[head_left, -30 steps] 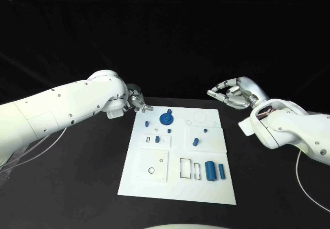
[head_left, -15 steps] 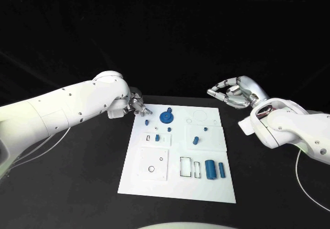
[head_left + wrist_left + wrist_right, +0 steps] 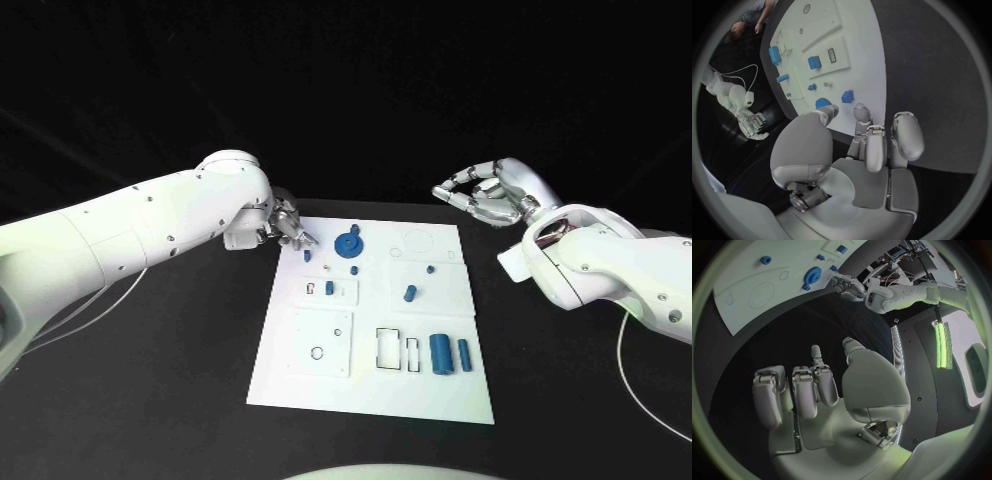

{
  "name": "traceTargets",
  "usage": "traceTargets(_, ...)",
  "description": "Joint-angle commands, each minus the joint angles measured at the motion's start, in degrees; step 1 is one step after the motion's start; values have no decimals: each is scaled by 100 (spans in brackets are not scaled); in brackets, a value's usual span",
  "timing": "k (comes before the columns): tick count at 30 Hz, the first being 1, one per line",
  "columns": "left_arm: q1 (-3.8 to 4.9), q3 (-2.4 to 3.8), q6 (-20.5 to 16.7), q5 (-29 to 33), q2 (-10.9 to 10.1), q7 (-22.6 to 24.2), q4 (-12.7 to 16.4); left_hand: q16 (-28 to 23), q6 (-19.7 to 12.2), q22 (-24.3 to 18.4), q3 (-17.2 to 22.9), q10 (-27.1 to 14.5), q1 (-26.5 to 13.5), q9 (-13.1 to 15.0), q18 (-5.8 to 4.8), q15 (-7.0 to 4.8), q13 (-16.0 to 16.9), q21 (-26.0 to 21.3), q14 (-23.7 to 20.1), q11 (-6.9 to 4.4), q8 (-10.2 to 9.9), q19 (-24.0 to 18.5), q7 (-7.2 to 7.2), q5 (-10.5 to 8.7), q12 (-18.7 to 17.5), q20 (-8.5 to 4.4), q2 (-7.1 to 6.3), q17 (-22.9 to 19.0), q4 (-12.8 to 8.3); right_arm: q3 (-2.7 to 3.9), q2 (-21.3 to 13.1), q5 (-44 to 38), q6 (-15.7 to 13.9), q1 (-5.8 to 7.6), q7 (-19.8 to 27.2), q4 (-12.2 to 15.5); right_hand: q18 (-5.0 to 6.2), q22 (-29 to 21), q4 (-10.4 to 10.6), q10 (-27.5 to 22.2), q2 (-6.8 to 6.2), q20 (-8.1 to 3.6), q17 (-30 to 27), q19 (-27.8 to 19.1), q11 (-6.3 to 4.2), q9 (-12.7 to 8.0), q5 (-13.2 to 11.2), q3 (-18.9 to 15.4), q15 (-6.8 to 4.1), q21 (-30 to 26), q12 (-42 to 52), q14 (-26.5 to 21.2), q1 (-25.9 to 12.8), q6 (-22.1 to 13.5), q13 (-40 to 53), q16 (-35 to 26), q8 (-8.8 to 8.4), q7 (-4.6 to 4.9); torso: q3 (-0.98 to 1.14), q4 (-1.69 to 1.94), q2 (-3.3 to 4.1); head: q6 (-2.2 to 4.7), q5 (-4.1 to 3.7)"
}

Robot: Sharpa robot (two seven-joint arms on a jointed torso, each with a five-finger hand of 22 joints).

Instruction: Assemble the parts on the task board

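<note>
While the white board (image 3: 378, 320) lies flat in the middle of the black worktop (image 3: 159, 380), the left robot hand (image 3: 283, 222) hovers at the board's far left corner, fingers partly curled and apart, holding nothing; in the left wrist view its fingertips (image 3: 861, 111) sit just over the board's edge, near a small blue block (image 3: 847, 96). The right robot hand (image 3: 483, 195) hangs off the board beyond its far right corner, well apart from every part, its fingers curled in with nothing between them.

On the board, a blue gear (image 3: 348, 246) stands near the far edge, with the small block just to its left. Nearer the middle lie a small blue piece beside an empty framed slot (image 3: 329, 289) and a blue oblong piece (image 3: 410, 294) to its right, with two tiny blue studs between them and the gear. At the near right stand two blue cylinders (image 3: 441, 356), the larger beside the slimmer, next to two empty rectangular slots (image 3: 389, 350). A raised square plate (image 3: 320, 343) with a small ring mark fills the near left.
</note>
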Motion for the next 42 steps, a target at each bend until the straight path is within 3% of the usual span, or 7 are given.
traceTargets(1, -4, -5, 239, 115, 31, 18, -15, 28, 49, 16, -32, -1, 4, -5, 59, 28, 5, 10, 539, 15, -14, 3, -10, -28, -12, 21, 70, 1323, -2, 1, 11, -24, 74, -4, 41, -1, -82, 1505, 8, 67, 31, -40, 1505, 599, -55, 8, 21, -33, -40, 26, -28, 597, 39, -29, 952, 19, 36, 6, -3, 7, -6, -1, -16)
traceTargets(24, -39, -59, 227, 283, 103, 46, -60, 45, 139, 64, -37, 21, 206, -48, 53, 18, 23, 37, 547, -1, -28, 14, -28, -23, 30, 20, 202, 1352, -28, 1, 39, -21, 78, -4, 42, -14, -82, 1505, 8, 71, 59, -41, 1505, 599, -56, 7, 88, -49, -41, 26, -23, 597, 71, -29, 956, 19, 46, 4, -4, 7, -6, -40, -5)
traceTargets(29, -40, -61, 151, 304, 102, 50, -62, 47, 186, 80, -20, 41, 363, -62, 51, 7, 39, 47, 548, -15, -18, 17, -45, -17, 62, 13, 316, 1354, -39, 1, 41, -21, 79, -4, 41, -16, -82, 1505, 7, 70, 70, -41, 1505, 599, -57, 7, 112, -53, -41, 26, -24, 597, 86, -29, 955, 19, 49, 4, -3, 4, -4, -42, -5)
traceTargets(31, -41, -61, 128, 323, 100, 50, -58, 50, 210, 97, 41, 58, 597, -61, 50, -11, 58, 57, 549, -37, 8, 20, -70, -6, 92, -1, 435, 1360, -78, 1, 41, -21, 80, -4, 41, -16, -82, 1505, 5, 69, 80, -41, 1505, 599, -57, 7, 142, -58, -42, 26, -25, 597, 104, -30, 954, 19, 53, 3, -2, 2, -3, -47, -6)
traceTargets(34, -41, -61, 106, 350, 98, 52, -48, 49, 198, 109, 216, 57, 982, -47, 49, -41, 59, 63, 550, -72, 50, 20, -107, 12, 106, -23, 562, 1360, -226, 1, 40, -21, 80, -4, 40, -16, -82, 1505, 5, 71, 92, -42, 1505, 599, -58, 5, 204, -72, -42, 26, -23, 597, 134, -32, 956, 19, 60, 3, -3, 6, -4, -57, -6)
traceTargets(37, -41, -61, 95, 418, 101, 54, -44, 47, 113, 108, 606, 29, 1460, -19, 52, -69, 29, 60, 548, -93, 98, 13, -122, 42, 83, -52, 663, 1356, -528, 1, 41, -21, 80, -4, 43, -17, -82, 1505, 6, 73, 100, -42, 1505, 599, -59, 4, 242, -83, -43, 26, -20, 597, 148, -33, 958, 19, 65, 3, -2, 6, -7, -61, -6)
traceTargets(42, -41, -61, 63, 484, 98, 63, -53, 43, 3, 137, 1420, 75, 1556, 113, 45, -33, 34, 75, 547, -53, 319, 13, -69, 45, 116, -29, 540, 1351, -833, 1, 42, -21, 75, -4, 50, -16, -82, 1505, 6, 70, 108, -43, 1505, 599, -59, 4, 275, -91, -43, 26, -24, 597, 160, -33, 955, 19, 70, 2, -1, 6, -8, -74, -2)
